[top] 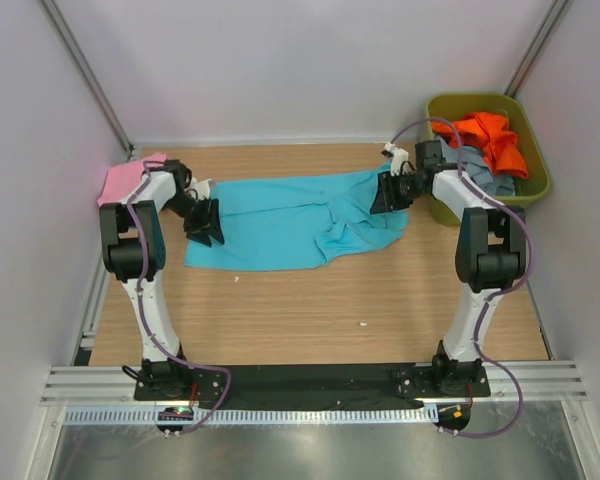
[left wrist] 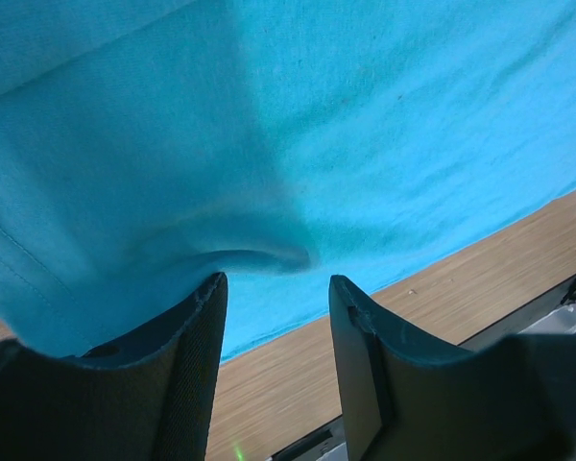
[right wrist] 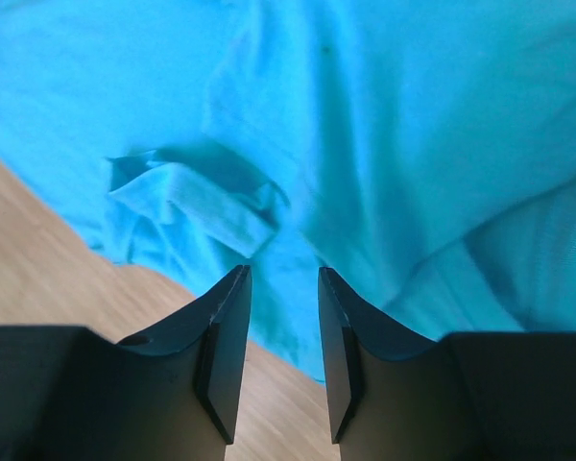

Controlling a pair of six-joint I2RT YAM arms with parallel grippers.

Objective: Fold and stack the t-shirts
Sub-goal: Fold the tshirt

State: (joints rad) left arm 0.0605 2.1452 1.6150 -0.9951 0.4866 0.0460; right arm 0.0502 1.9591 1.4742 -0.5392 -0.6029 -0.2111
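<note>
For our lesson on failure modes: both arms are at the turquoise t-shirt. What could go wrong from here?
The turquoise t-shirt is bunched in loose folds by the open right end effector; closing there may catch several layers and fold it crooked.
The open left end effector faces only a small ripple at the shirt's edge; a shallow pinch could slip.
The pink t-shirt lies at the table edge beside the left arm, which might knock it off.

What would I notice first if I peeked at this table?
The big turquoise t-shirt jumps out, spread across the middle of the table, with the left gripper and right gripper at its two ends. Next, the bright orange shirt in the green bin at the far right corner.
</note>
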